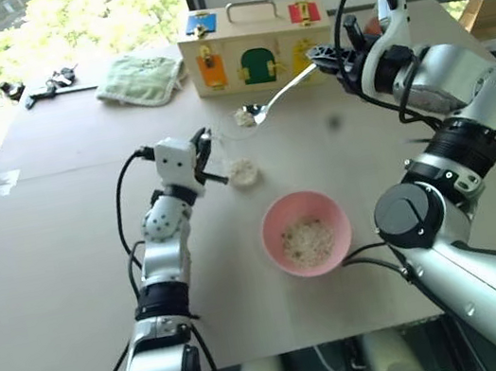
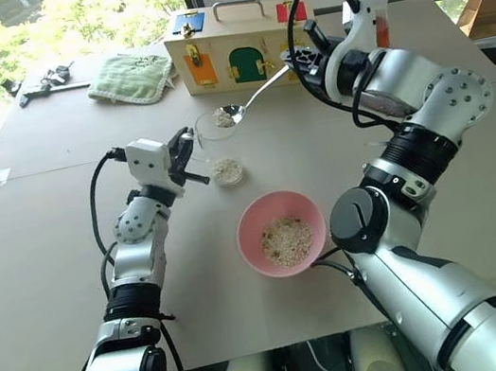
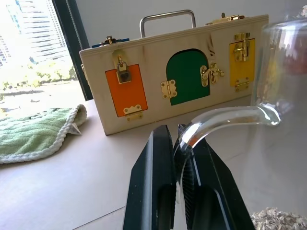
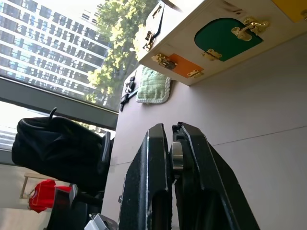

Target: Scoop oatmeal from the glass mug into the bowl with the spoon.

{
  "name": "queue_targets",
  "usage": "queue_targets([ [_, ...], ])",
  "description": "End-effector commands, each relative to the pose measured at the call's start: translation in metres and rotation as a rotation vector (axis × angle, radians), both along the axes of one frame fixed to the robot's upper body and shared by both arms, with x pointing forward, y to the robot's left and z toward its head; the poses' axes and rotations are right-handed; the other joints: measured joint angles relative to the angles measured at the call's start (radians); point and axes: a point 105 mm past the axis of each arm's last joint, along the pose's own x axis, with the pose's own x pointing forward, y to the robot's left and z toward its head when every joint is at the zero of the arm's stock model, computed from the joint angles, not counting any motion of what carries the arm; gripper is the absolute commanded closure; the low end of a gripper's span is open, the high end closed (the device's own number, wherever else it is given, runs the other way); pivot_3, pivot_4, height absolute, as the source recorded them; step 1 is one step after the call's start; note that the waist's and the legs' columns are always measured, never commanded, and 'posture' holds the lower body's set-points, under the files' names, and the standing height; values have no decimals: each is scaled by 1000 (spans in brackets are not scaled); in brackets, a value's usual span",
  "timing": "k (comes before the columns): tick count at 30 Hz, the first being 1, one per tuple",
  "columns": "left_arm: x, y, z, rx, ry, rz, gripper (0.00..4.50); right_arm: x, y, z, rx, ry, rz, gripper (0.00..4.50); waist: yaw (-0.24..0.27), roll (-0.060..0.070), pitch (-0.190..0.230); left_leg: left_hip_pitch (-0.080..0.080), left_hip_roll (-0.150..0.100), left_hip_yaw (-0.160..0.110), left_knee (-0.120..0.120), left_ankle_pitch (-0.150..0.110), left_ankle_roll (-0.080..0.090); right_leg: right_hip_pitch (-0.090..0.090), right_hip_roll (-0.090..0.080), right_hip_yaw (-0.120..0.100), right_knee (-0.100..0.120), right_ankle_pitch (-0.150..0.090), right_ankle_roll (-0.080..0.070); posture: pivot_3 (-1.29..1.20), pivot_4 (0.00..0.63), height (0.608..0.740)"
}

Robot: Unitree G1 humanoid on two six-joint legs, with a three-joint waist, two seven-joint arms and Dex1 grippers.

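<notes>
1. Currently the left gripper (image 3: 178, 143) is clamped on the handle of the glass mug (image 1: 229, 153), mid-table, oatmeal (image 1: 242, 170) in its base.
2. Right gripper (image 1: 325, 56) is pinched shut on the spoon (image 1: 282, 97), held above the mug, flakes in its scoop.
3. Pink bowl (image 1: 305, 233) sits toward the table's near edge, holding oatmeal.
4. Wooden latch box (image 1: 256, 53) and green cloth (image 1: 142, 77) lie along the far edge.

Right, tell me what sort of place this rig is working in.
Probably a robot test room in a high-rise, not a kitchen: a plain table beside a large window facing city towers, and on it a wooden latch-and-lock training box and a green cloth.
</notes>
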Motion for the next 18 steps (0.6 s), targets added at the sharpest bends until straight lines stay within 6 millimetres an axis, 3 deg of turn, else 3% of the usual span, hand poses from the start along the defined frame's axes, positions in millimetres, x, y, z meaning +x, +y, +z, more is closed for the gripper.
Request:
queue_targets([
  [1,-9,-6,37,-42,-160,-31,4414,-1,-1,1,-16,15,-36,4500,2,0,0,0,0,0,0,0,0,0,0,0,0,0,0,0,150,740],
  [18,-5,-9,39,-70,-168,-44,4414,-7,-3,10,117,13,-16,4500,0,0,0,0,0,0,-1,0,0,0,0,0,0,0,0,0,150,740],
])
